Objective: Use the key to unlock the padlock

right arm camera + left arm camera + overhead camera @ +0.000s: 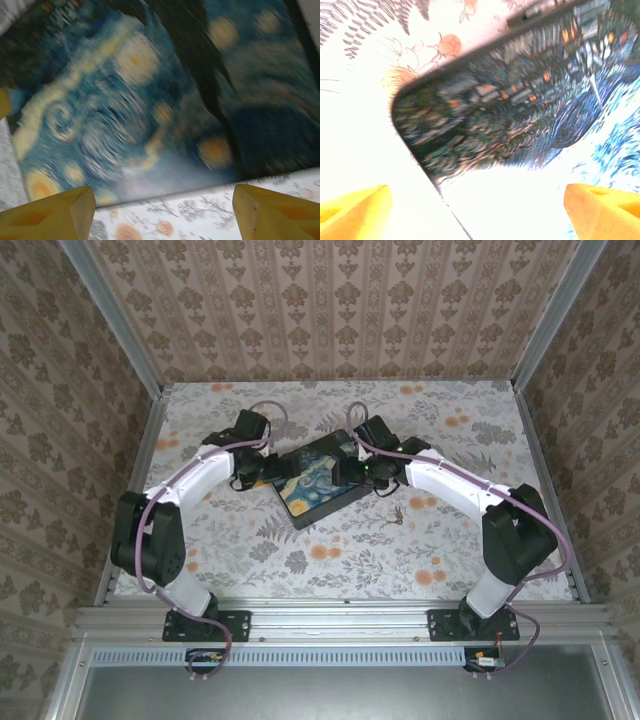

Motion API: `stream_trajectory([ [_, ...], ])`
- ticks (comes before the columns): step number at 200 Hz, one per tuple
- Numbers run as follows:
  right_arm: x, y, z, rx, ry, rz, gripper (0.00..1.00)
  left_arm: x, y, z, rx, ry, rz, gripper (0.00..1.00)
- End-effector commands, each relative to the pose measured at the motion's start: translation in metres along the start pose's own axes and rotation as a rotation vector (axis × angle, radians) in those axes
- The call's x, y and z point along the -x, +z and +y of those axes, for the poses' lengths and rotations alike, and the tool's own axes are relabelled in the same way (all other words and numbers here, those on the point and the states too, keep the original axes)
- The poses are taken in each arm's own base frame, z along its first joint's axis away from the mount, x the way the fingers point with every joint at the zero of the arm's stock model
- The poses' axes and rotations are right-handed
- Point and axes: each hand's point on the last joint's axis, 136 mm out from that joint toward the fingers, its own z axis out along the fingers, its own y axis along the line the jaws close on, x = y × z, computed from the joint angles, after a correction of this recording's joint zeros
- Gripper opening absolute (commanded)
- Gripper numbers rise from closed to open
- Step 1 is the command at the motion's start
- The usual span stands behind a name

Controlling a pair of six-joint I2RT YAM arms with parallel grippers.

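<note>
Left fingers (351, 212), right fingers (52, 216) apart by box (316, 482)

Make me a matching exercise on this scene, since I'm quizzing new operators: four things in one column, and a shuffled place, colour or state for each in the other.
Things
1. box
2. left gripper
3. right gripper
4. tablecloth

Descriptions
a. pale floral pattern with orange blooms
b. open, at the box's left end
c. blue-and-yellow swirling print
d. open, at the box's right end

Pairs: 1-c, 2-b, 3-d, 4-a
</note>
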Motion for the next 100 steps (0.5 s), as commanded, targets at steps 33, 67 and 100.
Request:
stream_trajectory([
  [33,-0.002,0.012,0.001,0.059,0.137,-0.007,0.72,0.057,-0.070,-0.017,-0.063,0.068,-0.187,0.97],
  [67,-0.023,-0.004,-0.008,0.023,0.148,-0.005,0.73,0.096,-0.041,-0.034,-0.138,0.216,-0.233,0.97],
  [100,-0.056,0.007,-0.024,0.004,0.204,0.039,0.75,0.110,0.001,-0.047,-0.224,0.257,-0.189,0.97],
])
